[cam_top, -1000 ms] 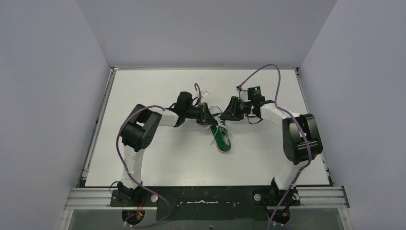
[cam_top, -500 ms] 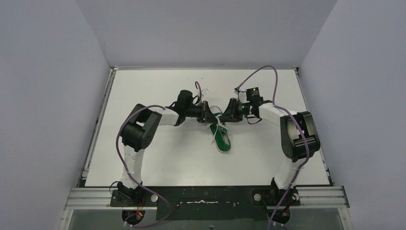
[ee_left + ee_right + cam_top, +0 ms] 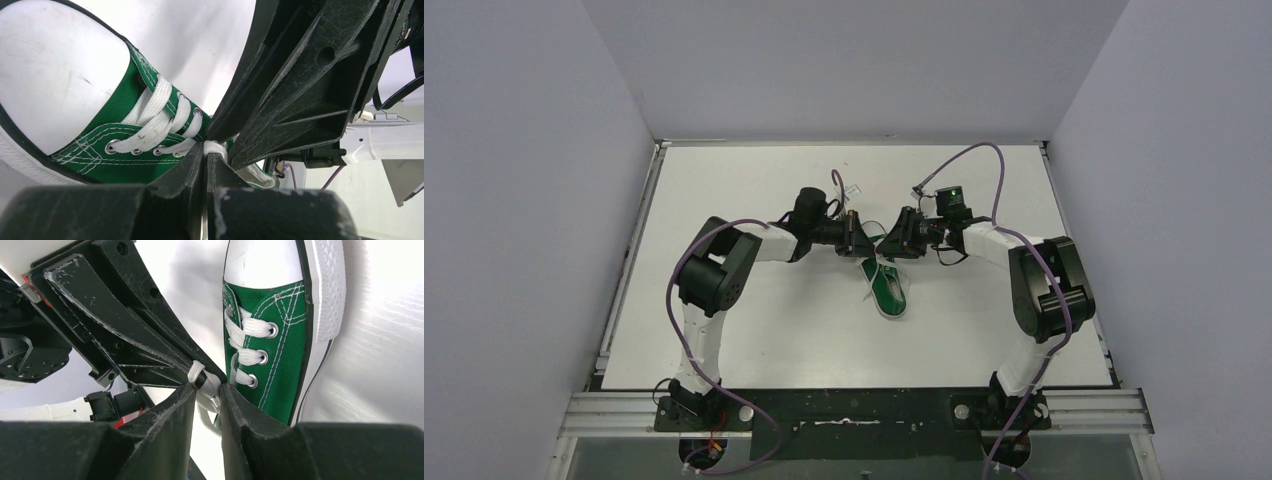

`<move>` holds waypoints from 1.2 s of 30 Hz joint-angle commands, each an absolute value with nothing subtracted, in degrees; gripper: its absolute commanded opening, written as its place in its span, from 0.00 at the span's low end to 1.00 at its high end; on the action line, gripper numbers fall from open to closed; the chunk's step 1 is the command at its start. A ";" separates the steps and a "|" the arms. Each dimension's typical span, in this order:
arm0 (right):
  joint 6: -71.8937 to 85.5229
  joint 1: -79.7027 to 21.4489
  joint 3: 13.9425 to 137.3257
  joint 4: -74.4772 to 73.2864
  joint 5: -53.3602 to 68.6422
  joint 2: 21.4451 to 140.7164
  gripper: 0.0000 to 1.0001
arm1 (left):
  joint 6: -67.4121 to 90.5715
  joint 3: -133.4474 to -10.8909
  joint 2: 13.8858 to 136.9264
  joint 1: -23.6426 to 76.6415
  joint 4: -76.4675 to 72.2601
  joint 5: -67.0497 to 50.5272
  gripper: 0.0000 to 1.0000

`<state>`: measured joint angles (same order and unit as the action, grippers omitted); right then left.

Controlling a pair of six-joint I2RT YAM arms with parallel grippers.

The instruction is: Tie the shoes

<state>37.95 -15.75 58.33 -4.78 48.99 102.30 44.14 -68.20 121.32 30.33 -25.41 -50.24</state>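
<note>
Our small green canvas low-top sneaker (image 3: 887, 290) lies mid white table (image 3: 754, 330), toe toward the bases, long axis near-far, & we have left gripper (image 3: 206, 156) and right gripper (image 3: 207, 389) meeting tip-to-tip at its tongue end, the left pinched closed on the white laces (image 3: 197, 372), the right part open around them, both equally near.

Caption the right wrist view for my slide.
Left gripper pinches the lace of the green sneaker; right gripper is part open around it.

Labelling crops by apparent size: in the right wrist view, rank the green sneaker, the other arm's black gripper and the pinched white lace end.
Largest, tied: the black left gripper and the green canvas sneaker with white rubber sole; similar spans, both cropped, unranked.
Smallest: the white lace bit between the right gripper's fingers.
</note>
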 commanded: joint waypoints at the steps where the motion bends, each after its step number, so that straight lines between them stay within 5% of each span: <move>1: 38.85 -17.52 58.06 -1.76 49.14 100.67 0.26 | 44.25 -69.74 120.17 30.23 -29.67 -51.29 0.00; 6: 35.76 -17.98 59.93 -8.65 43.39 100.03 0.21 | 44.43 -69.24 119.74 30.23 -30.21 -51.40 0.00; 16: 29.23 -20.84 66.05 -19.74 37.03 101.04 0.26 | 44.63 -69.08 119.42 30.43 -30.96 -51.84 0.00; 24: 24.92 -20.98 69.33 -26.45 30.12 100.46 0.00 | 45.01 -68.49 119.01 30.50 -31.99 -52.08 0.00; 36: 13.55 -24.13 77.35 -42.31 12.46 97.57 0.00 | 41.87 -66.81 118.23 30.07 -27.48 -51.72 0.04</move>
